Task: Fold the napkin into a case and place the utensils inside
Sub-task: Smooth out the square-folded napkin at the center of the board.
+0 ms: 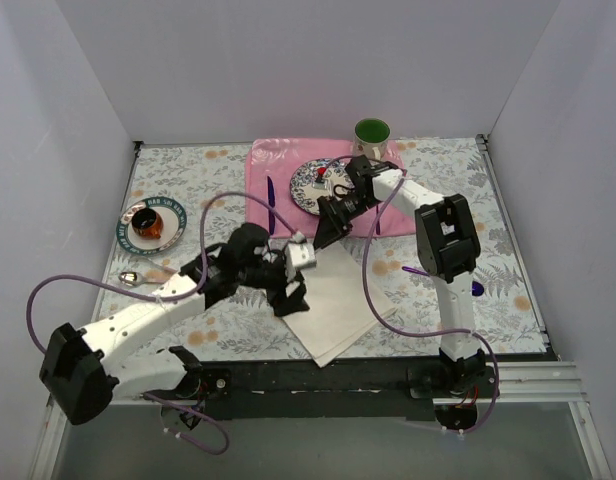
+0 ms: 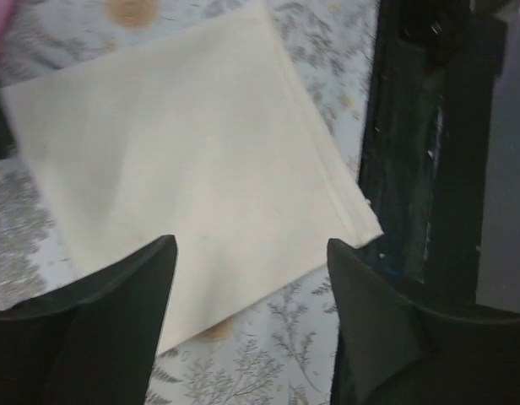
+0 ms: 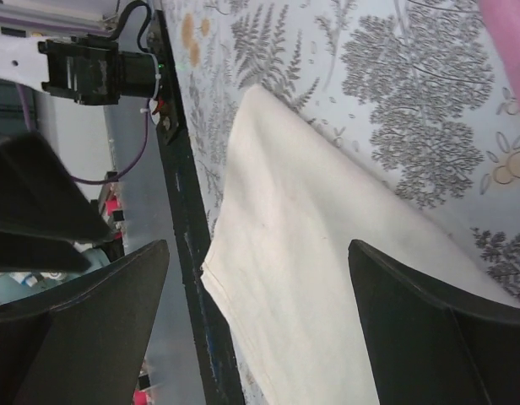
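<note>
Napkin (image 1: pixel 338 305) is lying folded and flat, just robot-side of pink placemat (image 1: pixel 283 165). L gripper (image 2: pixel 250 245) is hovering over the cloth, claw spread, nothing pinched. R gripper (image 3: pixel 258 249) is hanging nearer placemat, claw spread wide, empty. Spoon (image 1: pixel 131 278) is lying well left of placemat.

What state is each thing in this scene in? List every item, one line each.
napkin: folded, lying flat on the table.
left gripper: open, above the napkin, holding nothing.
right gripper: open, above the napkin, holding nothing.
spoon: lying on the table, left of the napkin.
green mug: upright, at the pink placemat's far edge.
patterned plate: flat on the pink placemat.
</note>
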Controlling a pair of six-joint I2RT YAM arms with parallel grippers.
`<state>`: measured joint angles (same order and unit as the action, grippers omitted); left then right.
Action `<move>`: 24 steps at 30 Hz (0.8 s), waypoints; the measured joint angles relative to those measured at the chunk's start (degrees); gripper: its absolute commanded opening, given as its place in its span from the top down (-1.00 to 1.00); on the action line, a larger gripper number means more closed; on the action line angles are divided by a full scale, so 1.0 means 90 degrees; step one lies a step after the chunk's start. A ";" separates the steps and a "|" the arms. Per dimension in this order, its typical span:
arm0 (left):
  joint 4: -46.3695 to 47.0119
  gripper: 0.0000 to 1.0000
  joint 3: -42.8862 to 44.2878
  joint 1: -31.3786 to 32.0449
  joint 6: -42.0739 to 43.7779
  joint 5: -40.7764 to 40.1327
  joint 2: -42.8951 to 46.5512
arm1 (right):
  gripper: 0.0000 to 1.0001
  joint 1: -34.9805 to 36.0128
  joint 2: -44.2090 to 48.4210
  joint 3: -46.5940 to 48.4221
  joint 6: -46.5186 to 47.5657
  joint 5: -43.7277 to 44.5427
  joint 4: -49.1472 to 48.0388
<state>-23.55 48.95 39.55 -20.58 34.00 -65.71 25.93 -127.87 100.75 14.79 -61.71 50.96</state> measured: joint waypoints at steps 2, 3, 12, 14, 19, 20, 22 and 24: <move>-0.0019 0.05 -0.0534 0.0935 0.0255 -0.0279 0.0381 | -0.91 0.0000 0.0406 -0.0180 0.0153 -0.0015 0.0066; -0.0032 0.12 -0.0741 0.1168 0.0335 -0.0376 0.0508 | -0.89 -0.0005 0.0658 -0.0284 0.0274 -0.0012 0.0172; 0.0627 0.40 -0.1549 0.3796 0.0624 -0.1923 0.0180 | -0.85 -0.0228 0.1622 -0.1508 0.0867 0.0534 0.0612; 0.0850 0.42 -0.1588 0.3978 0.0576 -0.2181 0.0027 | -0.85 -0.0355 0.1622 -0.1688 0.0845 0.0753 0.0610; 0.1173 0.41 -0.1695 0.4209 0.0573 -0.2613 -0.0134 | -0.85 -0.0729 0.1627 -0.1717 0.0797 0.1001 0.0571; 0.1217 0.39 -0.1700 0.4221 0.0576 -0.2662 -0.0185 | -0.85 -0.0794 0.1627 -0.1717 0.0765 0.1032 0.0551; 0.1307 0.31 -0.1732 0.4245 0.0576 -0.2720 -0.0277 | -0.85 -0.0906 0.1627 -0.1717 0.0712 0.1064 0.0508; 0.1348 0.30 -0.1768 0.4248 0.0576 -0.2786 -0.0347 | -0.85 -0.0979 0.1627 -0.1717 0.0682 0.1098 0.0486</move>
<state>-11.42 33.04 77.78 -15.40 8.93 -68.84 17.12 -113.23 85.30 20.93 -51.83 55.33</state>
